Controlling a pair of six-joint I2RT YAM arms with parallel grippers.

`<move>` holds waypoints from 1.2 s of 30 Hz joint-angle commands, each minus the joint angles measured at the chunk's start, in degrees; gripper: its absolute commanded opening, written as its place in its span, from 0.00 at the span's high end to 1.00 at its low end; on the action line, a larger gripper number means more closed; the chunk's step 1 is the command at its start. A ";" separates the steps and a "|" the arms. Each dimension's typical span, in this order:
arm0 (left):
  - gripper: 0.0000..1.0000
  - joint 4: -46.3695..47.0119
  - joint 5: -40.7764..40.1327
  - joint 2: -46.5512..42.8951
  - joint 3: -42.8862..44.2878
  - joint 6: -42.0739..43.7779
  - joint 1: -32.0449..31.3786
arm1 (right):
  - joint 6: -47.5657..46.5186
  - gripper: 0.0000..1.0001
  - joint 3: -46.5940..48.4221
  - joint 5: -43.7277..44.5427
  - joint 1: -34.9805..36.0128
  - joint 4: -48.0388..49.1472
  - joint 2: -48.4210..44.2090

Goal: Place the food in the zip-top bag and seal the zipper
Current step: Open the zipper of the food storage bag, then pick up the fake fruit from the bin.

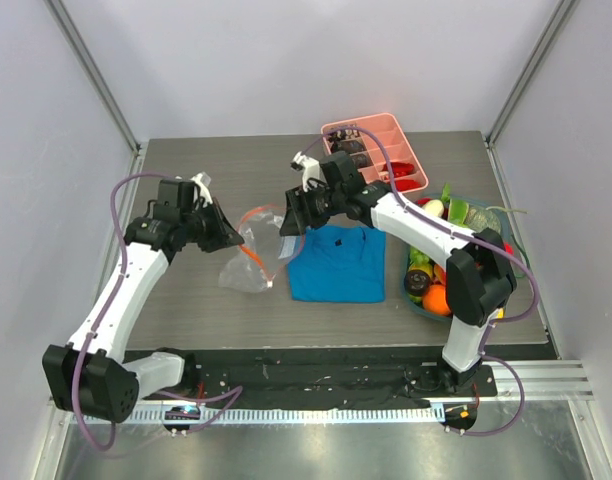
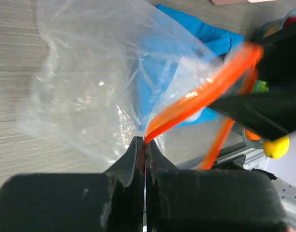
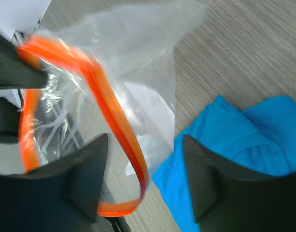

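The zip-top bag hangs crumpled and see-through above the table between my two arms, with nothing visible inside it. My left gripper is shut on one end of the orange-red zipper, which is pinched right at the fingertips. My right gripper stands open at the bag's mouth. The zipper loops loosely between its two fingers without being clamped. The food, glossy orange, green, red and white pieces, lies piled in a teal bowl at the right.
A folded blue cloth lies flat just right of the bag, under my right gripper. A pink divided tray with small dark and red pieces sits at the back. Grey walls close in both sides.
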 commanded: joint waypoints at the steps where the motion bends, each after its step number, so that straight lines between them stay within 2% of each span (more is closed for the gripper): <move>1: 1.00 2.83 2.07 2.16 2.04 -2.45 0.21 | -8.04 0.25 5.35 -1.84 0.34 -7.00 -3.76; 2: 1.00 3.80 2.15 2.34 2.12 -2.90 0.21 | -8.84 0.16 5.70 -0.97 0.34 -9.45 -4.56; 5: 1.00 4.42 2.16 4.01 2.47 -3.95 0.13 | -12.18 0.05 6.84 0.09 -0.10 -14.63 -7.98; 7: 1.00 4.68 2.24 5.06 2.74 -4.39 0.13 | -16.91 0.02 7.81 0.44 -1.15 -17.81 -10.61; 11: 1.00 5.21 2.33 6.56 3.44 -5.36 0.13 | -27.28 0.00 9.57 1.41 -5.19 -33.07 -14.91; 16: 1.00 5.04 1.45 7.79 4.50 -9.04 -0.49 | -42.20 0.00 4.40 7.03 -13.36 -46.63 -21.25; 19: 1.00 5.04 1.71 8.32 4.50 -11.16 -1.02 | -44.52 0.01 0.00 12.55 -15.92 -53.66 -26.00; 25: 1.00 5.47 2.86 8.58 3.88 -12.04 -1.63 | -43.65 0.02 -9.84 20.73 -16.71 -54.57 -34.35; 29: 1.00 5.83 3.21 8.06 3.79 -11.78 -1.72 | -43.65 0.02 -16.25 24.34 -16.80 -52.37 -35.06; 36: 1.00 8.02 5.05 6.47 2.39 -11.60 -1.72 | -44.26 0.03 -20.75 27.69 -16.80 -46.66 -33.57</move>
